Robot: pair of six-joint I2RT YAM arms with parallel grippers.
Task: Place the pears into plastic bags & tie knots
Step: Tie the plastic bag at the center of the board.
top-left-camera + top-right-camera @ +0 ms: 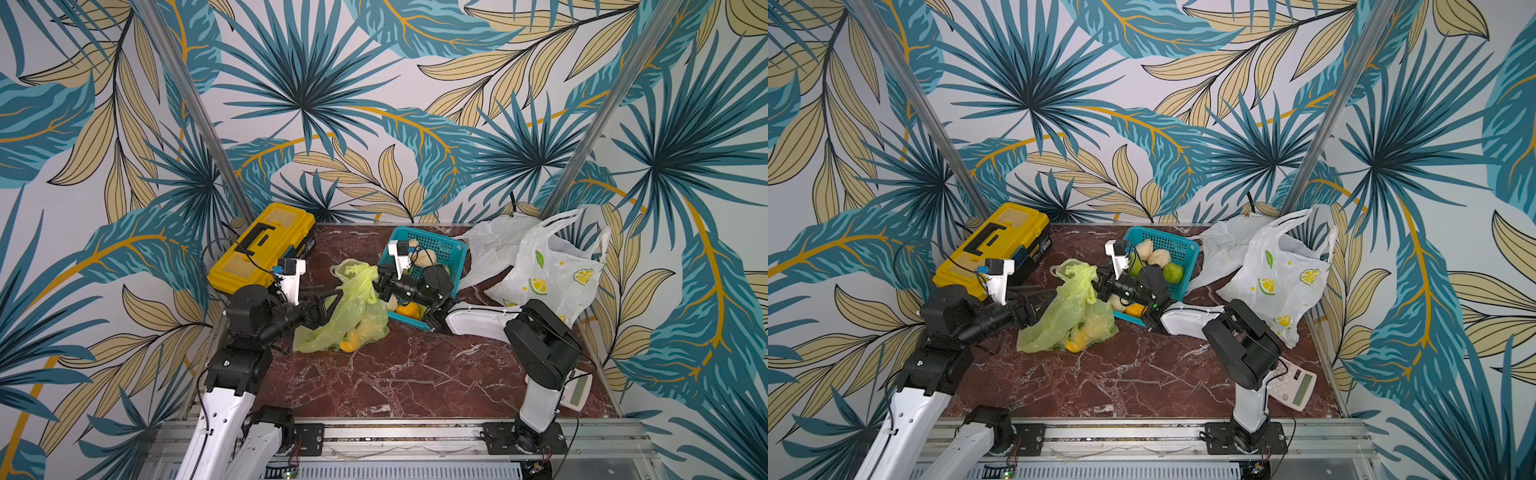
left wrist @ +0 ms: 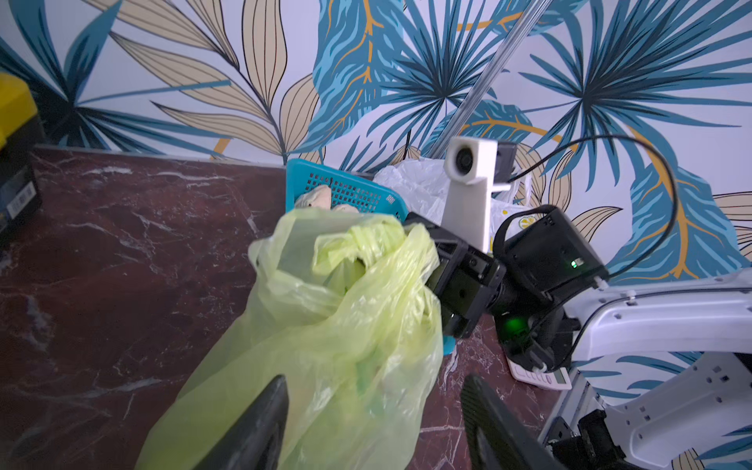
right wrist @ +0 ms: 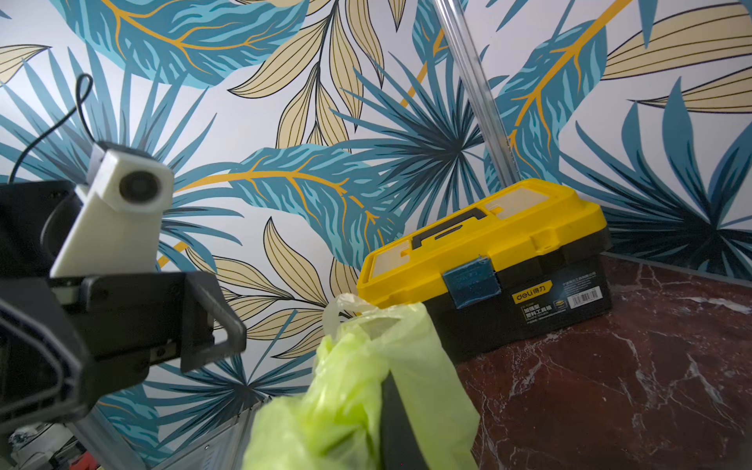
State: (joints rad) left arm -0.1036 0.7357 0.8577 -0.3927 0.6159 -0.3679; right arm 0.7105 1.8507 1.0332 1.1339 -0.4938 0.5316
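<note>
Top views place the lime-green bag (image 1: pixel 353 307) left of bench (image 1: pixel 395 374) centre, just beside the teal basket (image 1: pixel 446 249). Several pears (image 1: pixel 353 340) show through its film, and more lie in the basket. The right pincer (image 1: pixel 378 287) is clamped on the bag's upper film. The left pincer (image 2: pixel 374 423) stands wide open beside the bag, gripping nothing. Judged step: gathering the bag mouth for knotting. The next move requires closing the left pincer on the free handle, then crossing both handles without tearing the film.

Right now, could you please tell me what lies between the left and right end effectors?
The lime-green bag fills that gap in both top views; the right end effector pinches its top, the left end effector stands open beside it.
</note>
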